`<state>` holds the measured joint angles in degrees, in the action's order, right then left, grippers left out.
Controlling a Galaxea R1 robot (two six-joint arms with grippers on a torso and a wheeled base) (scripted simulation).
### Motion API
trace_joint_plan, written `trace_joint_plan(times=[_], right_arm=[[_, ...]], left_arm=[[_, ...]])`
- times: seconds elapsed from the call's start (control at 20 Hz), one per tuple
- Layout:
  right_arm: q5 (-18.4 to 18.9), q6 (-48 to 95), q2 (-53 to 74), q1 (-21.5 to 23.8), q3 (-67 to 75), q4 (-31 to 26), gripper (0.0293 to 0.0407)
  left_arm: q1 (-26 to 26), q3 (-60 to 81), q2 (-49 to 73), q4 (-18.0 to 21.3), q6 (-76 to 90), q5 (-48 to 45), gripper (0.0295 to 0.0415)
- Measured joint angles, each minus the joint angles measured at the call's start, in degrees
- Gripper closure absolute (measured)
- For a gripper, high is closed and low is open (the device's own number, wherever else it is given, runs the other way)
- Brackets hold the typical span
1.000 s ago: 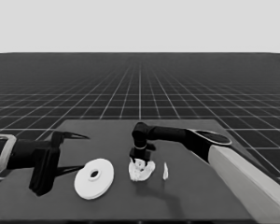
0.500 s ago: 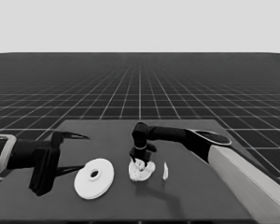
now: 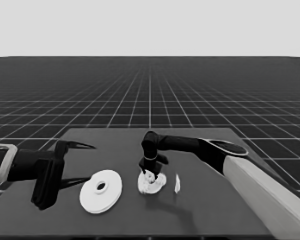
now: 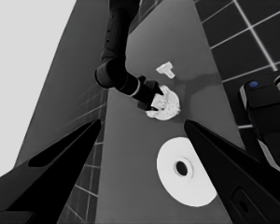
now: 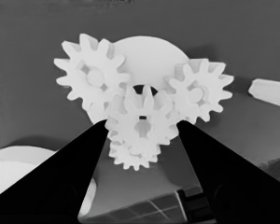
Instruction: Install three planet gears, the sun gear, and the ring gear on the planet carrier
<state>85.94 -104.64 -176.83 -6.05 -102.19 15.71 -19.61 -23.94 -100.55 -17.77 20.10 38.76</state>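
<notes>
At the left edge of the head view the left arm waits, its jaws (image 3: 76, 162) spread wide over the left end of the counter (image 3: 210, 210) and holding nothing. Just to their right the larger round part (image 3: 101, 190) — the ring gear — lies flat on the counter, apart from everything else; the left wrist view shows it (image 4: 186, 170) between that gripper's two dark fingers, with dark machinery (image 4: 266, 119) carrying small blue lights past the counter's edge.

Next comes the smaller round part (image 3: 151, 184), the planet carrier, near the middle of the counter. The right arm reaches in from the right and its jaws (image 3: 149, 173) point down onto it. In the right wrist view three gears sit on the smaller round part (image 5: 144, 56): one (image 5: 92, 77) to one side, one (image 5: 199, 91) to the other, one (image 5: 133, 156) low and half hidden. A fourth gear (image 5: 142, 122) stands over the centre, between the two black fingers, which are closed against its teeth on both sides — the gear is gripped.

Just right of the smaller round part lies the thin white piece (image 3: 177, 183), not touching it.
</notes>
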Motion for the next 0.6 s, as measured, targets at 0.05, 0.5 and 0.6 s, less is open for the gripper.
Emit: trace_joint_plan(times=[0.05, 0.5, 0.6], right_arm=[[0.0, -0.6, 0.0, 0.0, 0.0, 0.0, 0.0391], [0.0, -6.0, 0.01, 0.01, 0.0, 0.0, 0.0391], [0.0, -7.2, 0.0, 0.0, 0.0, 0.0, 0.0391]], left_arm=[[0.0, 0.0, 0.0, 0.0, 0.0, 0.0, 0.0326], [0.0, 0.0, 0.0, 0.0, 0.0, 0.0, 0.0326], [0.0, 0.0, 0.0, 0.0, 0.0, 0.0, 0.0326]])
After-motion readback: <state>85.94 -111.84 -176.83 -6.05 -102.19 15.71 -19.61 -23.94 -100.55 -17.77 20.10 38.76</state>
